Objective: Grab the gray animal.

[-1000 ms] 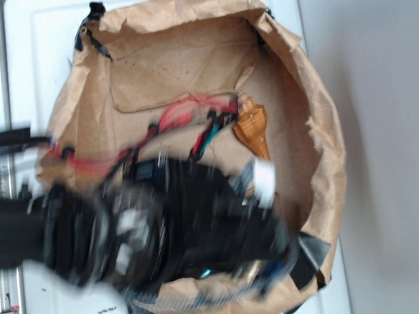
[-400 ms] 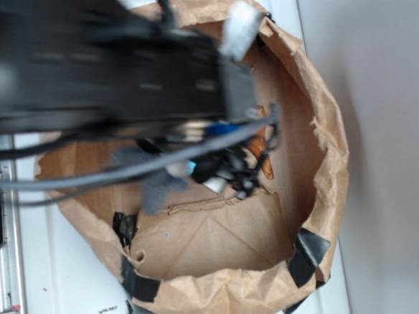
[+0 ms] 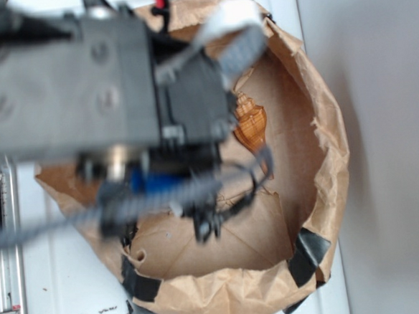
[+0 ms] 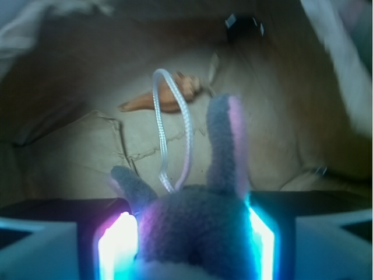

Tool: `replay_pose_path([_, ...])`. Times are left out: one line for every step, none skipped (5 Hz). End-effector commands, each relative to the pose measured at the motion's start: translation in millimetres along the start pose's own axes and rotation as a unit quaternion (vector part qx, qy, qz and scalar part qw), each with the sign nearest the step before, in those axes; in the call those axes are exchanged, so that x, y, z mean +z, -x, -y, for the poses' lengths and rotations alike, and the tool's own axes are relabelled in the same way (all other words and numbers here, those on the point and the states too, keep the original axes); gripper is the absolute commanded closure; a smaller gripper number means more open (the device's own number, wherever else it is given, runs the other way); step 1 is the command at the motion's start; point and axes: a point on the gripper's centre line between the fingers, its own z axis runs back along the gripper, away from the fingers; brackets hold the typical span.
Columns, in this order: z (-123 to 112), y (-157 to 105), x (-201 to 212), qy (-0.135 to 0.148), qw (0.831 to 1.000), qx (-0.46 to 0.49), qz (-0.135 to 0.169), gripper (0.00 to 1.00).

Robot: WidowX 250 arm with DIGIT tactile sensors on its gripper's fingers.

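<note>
Gray plush long-eared animal point(image 4: 195, 230) clamped between glowing gripper point(image 4: 189, 239) pads; hold looks shallow, apparently; soft fabric could slip free, dropping near orange-brown spiral shell point(image 4: 169, 99)

One gray animal point(image 4: 195, 224), one seashell point(image 3: 251, 122), one paper basket point(image 3: 324, 156).

Blurry arm point(image 3: 82, 80) over paper bowl point(image 3: 323, 142) w/ seashell point(image 3: 250, 125)

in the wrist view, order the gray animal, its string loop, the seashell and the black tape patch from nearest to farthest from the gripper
1. gray animal: between the fingers of the gripper.
2. string loop: rising from its head, centre.
3. seashell: behind the loop, on the paper floor.
4. black tape patch: top, on the far wall.
</note>
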Motion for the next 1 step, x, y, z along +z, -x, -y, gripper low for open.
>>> replay_pose_path([6.8,-16.5,39.4,0.004,0.996,0.010,0.084,1.00])
